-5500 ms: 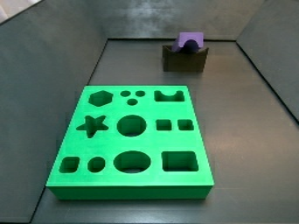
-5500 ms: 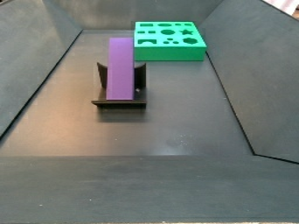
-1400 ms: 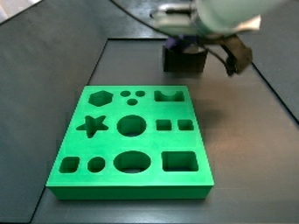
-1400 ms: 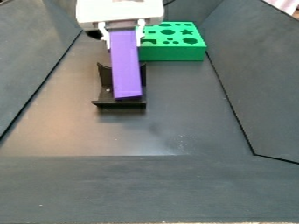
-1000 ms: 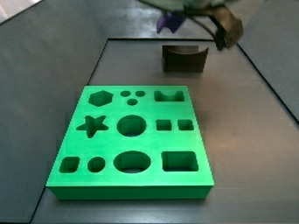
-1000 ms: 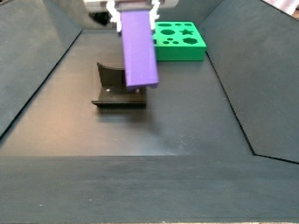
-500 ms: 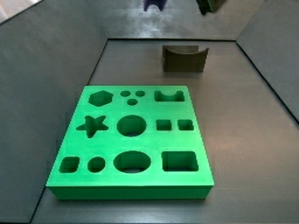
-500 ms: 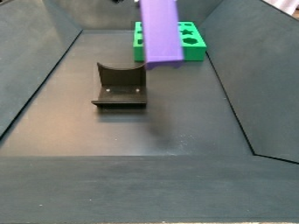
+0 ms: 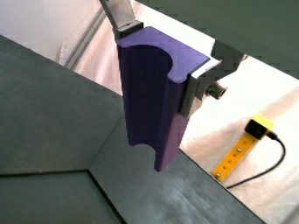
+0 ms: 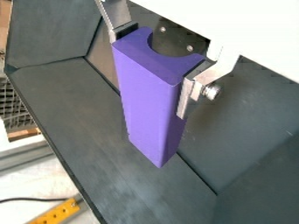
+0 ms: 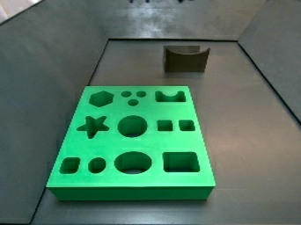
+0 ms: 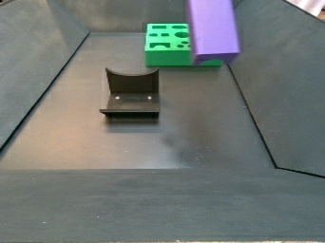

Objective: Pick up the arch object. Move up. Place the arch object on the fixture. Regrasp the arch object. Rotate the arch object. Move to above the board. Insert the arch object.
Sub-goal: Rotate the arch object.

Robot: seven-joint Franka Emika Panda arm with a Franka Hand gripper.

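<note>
I can't see the gripper [image 9: 167,54] in either side view; its silver fingers [image 10: 201,87] clamp the long purple arch object [image 12: 212,27], high above the dark floor.

The gripper [image 9: 163,54] is high above the floor, its silver plate fingers [image 10: 195,89] closed on the long purple arch object [image 10: 153,94], which hangs below them and fills the gap. Under it the dark floor is free. The dark olive-brown fixture [image 12: 131,92] with a scooped top stands alone, well apart from the thick bright green board [image 11: 133,135] with cut-out holes. Grey walls [image 11: 41,53] close the sides.
</note>
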